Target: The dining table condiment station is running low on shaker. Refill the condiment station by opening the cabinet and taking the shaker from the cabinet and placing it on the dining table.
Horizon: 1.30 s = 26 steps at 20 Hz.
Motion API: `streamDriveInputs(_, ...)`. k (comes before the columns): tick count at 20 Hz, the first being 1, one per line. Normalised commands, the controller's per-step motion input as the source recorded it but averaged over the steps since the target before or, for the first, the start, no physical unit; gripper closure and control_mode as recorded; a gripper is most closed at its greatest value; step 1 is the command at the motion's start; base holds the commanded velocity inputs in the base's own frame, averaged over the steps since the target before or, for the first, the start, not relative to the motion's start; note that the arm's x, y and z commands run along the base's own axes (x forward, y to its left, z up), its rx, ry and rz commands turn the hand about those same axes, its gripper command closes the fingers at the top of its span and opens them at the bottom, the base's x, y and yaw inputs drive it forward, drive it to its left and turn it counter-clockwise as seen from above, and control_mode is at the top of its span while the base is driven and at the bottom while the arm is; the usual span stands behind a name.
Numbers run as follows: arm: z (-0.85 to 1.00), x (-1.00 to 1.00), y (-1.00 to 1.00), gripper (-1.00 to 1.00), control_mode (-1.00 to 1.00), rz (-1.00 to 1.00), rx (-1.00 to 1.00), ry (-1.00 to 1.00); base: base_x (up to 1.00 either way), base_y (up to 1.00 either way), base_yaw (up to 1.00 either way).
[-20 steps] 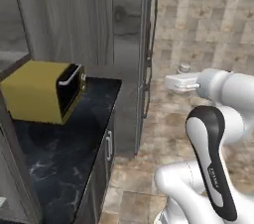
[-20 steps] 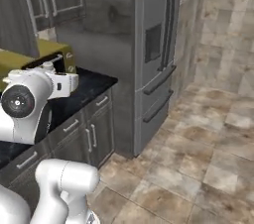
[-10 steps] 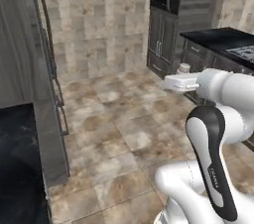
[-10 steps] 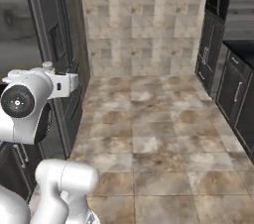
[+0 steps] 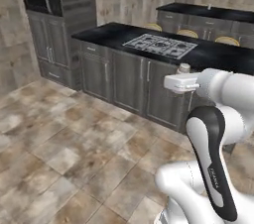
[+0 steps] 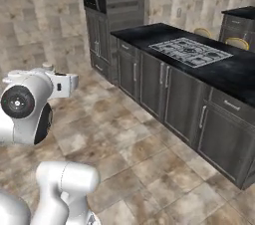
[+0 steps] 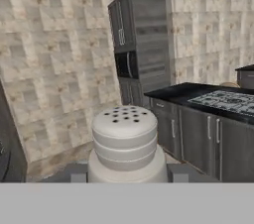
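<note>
Tiled kitchen floor (image 5: 74, 139), cooktop island (image 5: 158, 44) ahead. Shaker (image 7: 126, 141) clamped between fingers (image 7: 74, 172), out of cabinet. Remaining: reach dining table (image 5: 208, 12), set down.

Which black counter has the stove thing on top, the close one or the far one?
The close one: the island has the steel cooktop set into its black top. The far counter, behind the gold stools, has none.
</note>
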Motion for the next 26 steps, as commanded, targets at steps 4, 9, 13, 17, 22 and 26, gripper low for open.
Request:
streamDriveInputs(4,0.0,0.0,0.0,1.0,1.0,0.0,0.0,0.0,0.0,0.0,-0.72)
streamDriveInputs(9,0.0,0.0,0.0,1.0,1.0,0.0,0.0,0.0,-0.01,-0.26,-0.13)
streamDriveInputs(13,0.0,0.0,0.0,1.0,1.0,0.0,0.0,0.0,0.91,-0.89,-0.09)
streamDriveInputs(17,0.0,0.0,0.0,1.0,1.0,0.0,0.0,0.0,1.0,-1.0,-0.07)
streamDriveInputs(22,0.0,0.0,0.0,1.0,1.0,0.0,0.0,0.0,0.63,-1.0,-0.03)
streamDriveInputs(26,0.0,0.0,0.0,1.0,1.0,0.0,0.0,0.0,0.24,-1.0,0.0)
